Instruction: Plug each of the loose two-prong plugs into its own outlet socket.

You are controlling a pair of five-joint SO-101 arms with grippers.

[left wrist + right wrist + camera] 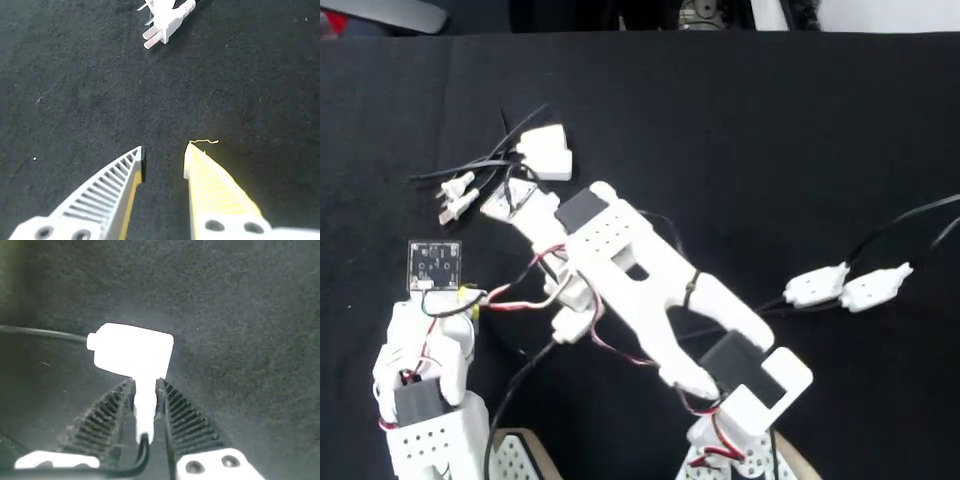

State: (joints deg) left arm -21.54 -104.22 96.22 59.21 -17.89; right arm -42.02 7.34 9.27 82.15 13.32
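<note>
There are three plugs on the black table (770,130), one of them at a white socket block. One plug (145,410) is clamped between the fingers of the right gripper (146,382). Its front end touches the socket block's side, though the prongs are hidden, so how far in it sits cannot be told. A black cable (40,332) leaves the block's end. The two loose plugs (458,195) lie side by side well away from the socket block, on the side toward the left arm, with their prongs bare.

The left gripper (162,150) hangs over bare cloth with its fingers apart and holds nothing. It is near the loose plugs but well apart from the socket block.

Far from the block, across the table, two white cord connectors (845,285) lie side by side and touching, each with its own black cable.
</note>
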